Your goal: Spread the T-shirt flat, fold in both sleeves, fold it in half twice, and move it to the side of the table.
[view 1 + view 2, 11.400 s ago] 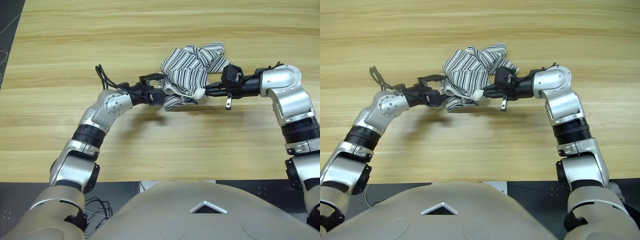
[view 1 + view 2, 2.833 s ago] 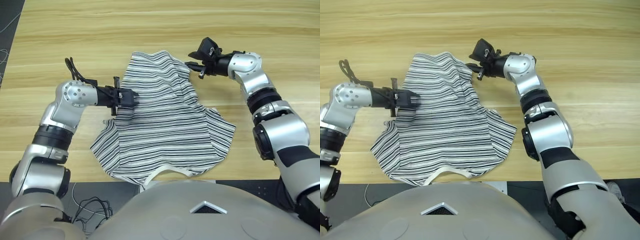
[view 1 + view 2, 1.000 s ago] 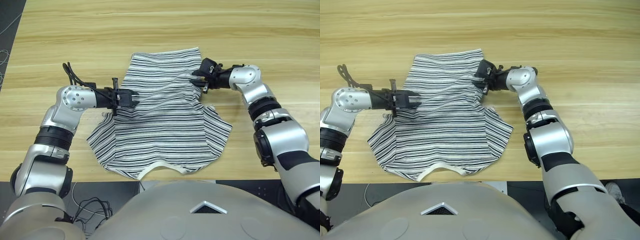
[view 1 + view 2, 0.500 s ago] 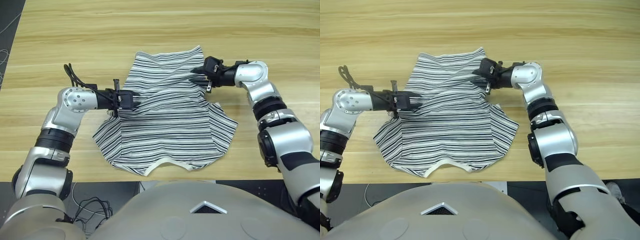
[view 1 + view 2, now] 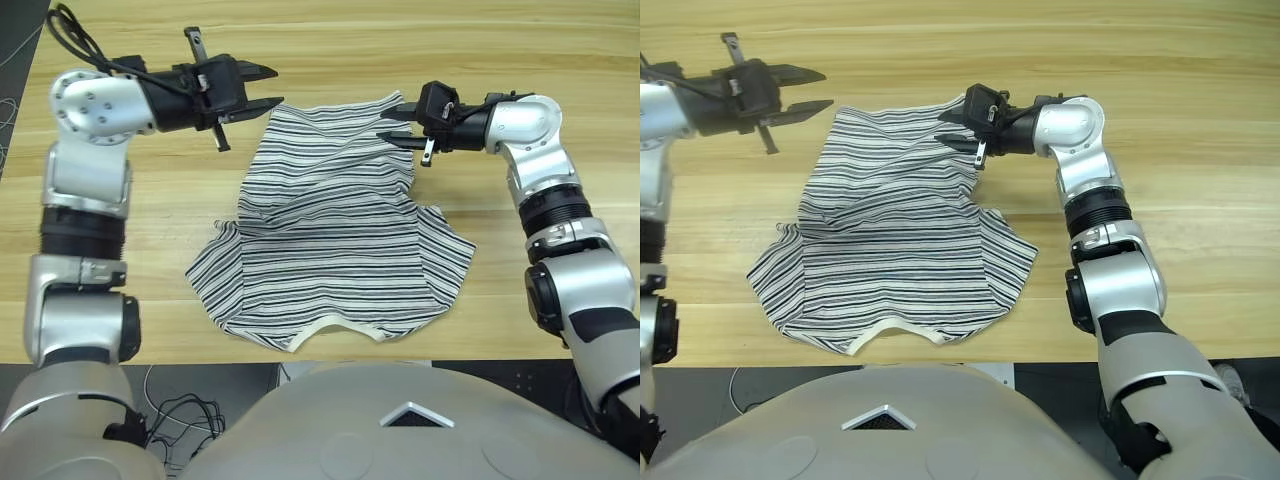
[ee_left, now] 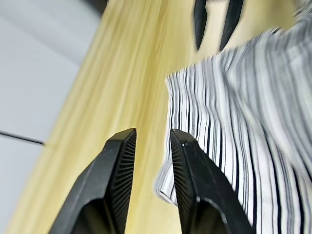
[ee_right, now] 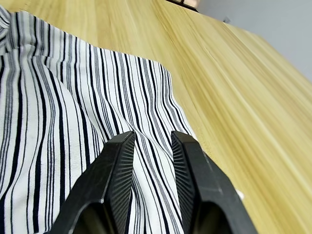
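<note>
The T-shirt (image 5: 330, 230) lies on the table (image 5: 450, 40), mostly opened out but not yet flat. Slanting creases cross the cloth between the two sets of jaws. The sleeve (image 5: 212, 262) on the left jaws' side, nearer the robot than they are, looks rumpled at its edge.

The left jaws stand open and empty, raised off the table just outside the hem corner (image 5: 272, 108) nearest them. The right jaws are parted by a narrow gap with nothing pinched. They sit over the opposite hem corner (image 5: 962, 105), with striped cloth directly beneath their tips.

The step in hand appears to be finishing the spread. To do it well, each set of jaws should probably come down on its own hem corner and close on both layers of cloth. Catching only the top layer would likely shear the shirt and add wrinkles. The two sets should then draw apart evenly and stay low over the table, so the creases between them pull out. A high lift or a one-sided tug would probably bunch the body again. The sleeves seem to need smoothing outward before any folding.
</note>
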Controlling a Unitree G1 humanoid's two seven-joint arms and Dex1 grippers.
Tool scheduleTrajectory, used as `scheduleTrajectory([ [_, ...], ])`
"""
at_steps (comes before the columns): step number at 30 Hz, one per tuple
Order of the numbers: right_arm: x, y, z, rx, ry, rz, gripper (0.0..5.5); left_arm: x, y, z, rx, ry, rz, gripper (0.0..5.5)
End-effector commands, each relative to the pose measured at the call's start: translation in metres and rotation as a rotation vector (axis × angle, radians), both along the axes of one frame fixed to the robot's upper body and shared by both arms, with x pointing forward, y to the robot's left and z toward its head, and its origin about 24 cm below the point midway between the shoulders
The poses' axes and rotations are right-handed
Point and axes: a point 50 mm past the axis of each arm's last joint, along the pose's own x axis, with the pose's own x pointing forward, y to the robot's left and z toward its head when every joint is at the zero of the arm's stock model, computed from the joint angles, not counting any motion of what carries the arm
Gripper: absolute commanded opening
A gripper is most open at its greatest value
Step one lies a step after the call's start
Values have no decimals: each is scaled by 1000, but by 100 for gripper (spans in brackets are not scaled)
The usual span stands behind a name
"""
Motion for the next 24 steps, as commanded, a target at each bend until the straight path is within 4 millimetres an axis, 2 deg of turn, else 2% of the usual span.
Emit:
scheduleTrajectory([
  [1, 4, 9, -11, -59, -1, -40, 136, 15, -11, -41, 22, 91, 81, 129],
  [6, 2, 19, -22, -81, 11, -52, 136, 14, -17, -81, 62, 182, 195, 129],
  [9, 4, 20, -31, -152, 16, -97, 136, 10, -7, -92, 68, 210, 287, 129],
  [12, 7, 18, -35, -213, 0, -145, 136, 11, 7, -90, 91, 188, 341, 129],
  [15, 7, 19, -36, -211, 3, -152, 136, 17, 14, -77, 56, 146, 367, 129],
  [19, 2, 24, -41, -203, 17, -127, 136, 19, 14, -73, 36, 135, 356, 129],
  [24, 4, 35, -33, -122, -35, -128, 136, 23, 7, -66, -1, 67, 352, 129],
])
